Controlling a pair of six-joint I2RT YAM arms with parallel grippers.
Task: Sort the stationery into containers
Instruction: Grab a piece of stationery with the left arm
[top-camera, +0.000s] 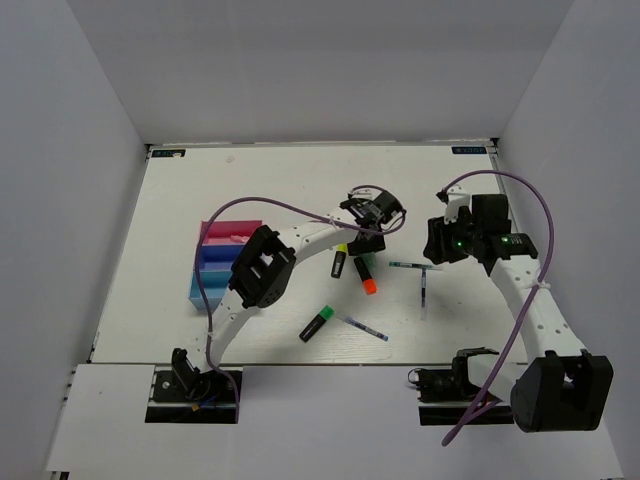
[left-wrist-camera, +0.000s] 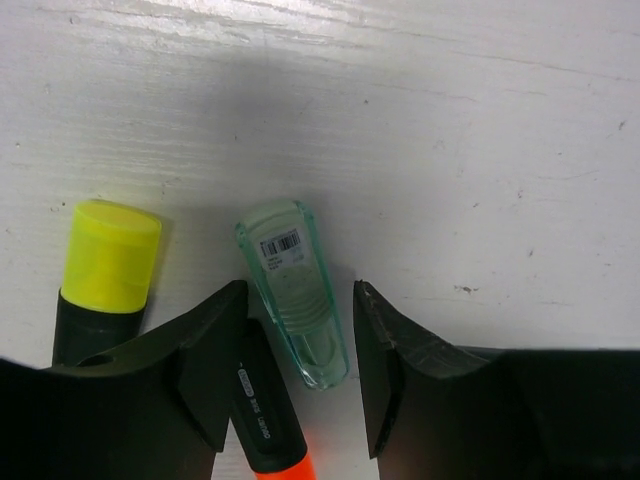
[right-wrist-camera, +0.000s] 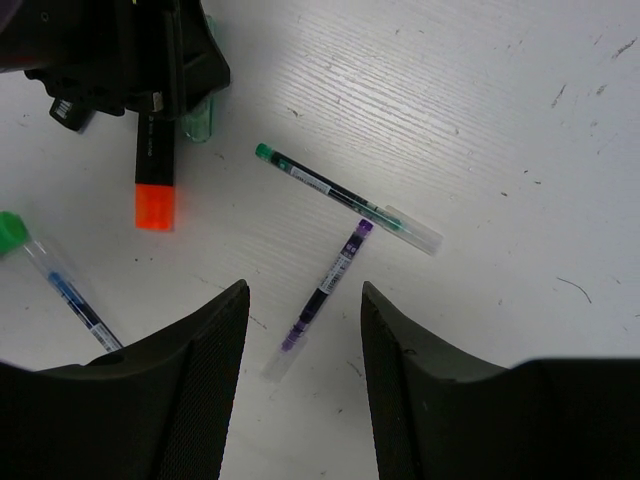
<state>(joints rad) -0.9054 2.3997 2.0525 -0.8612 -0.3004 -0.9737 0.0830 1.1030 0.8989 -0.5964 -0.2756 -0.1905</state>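
From above, I see the trays (top-camera: 222, 262) at the left of the table (top-camera: 180, 200), pink farthest, then blue, then light blue. The left arm (top-camera: 300, 240) partly covers them as it reaches past to mid-table. Its jaws hang over the far ends of the yellow highlighter (top-camera: 339, 262) and the orange highlighter (top-camera: 365, 275), which lie side by side. The green highlighter (top-camera: 317, 323) lies nearer me, with the blue pen (top-camera: 365, 328) just right of it. The right arm (top-camera: 530, 300) holds its jaws over the green pen (top-camera: 415, 266) and the purple pen (top-camera: 424, 290), which meet in a T. None of this stationery is in a tray.

On the left wrist, the left jaws stand spread. The pale teal marker (left-wrist-camera: 295, 290) lies flat on the table between them, with a gap on each side, so nothing is pinched. The yellow highlighter's cap sits off to the left. The orange highlighter's black body runs under the left finger.

On the right wrist, the right jaws are spread too, above the table and holding nothing. The purple pen lies between them, its tip touching the green pen just beyond. The orange highlighter and the left jaws show at upper left, the blue pen at the left edge.
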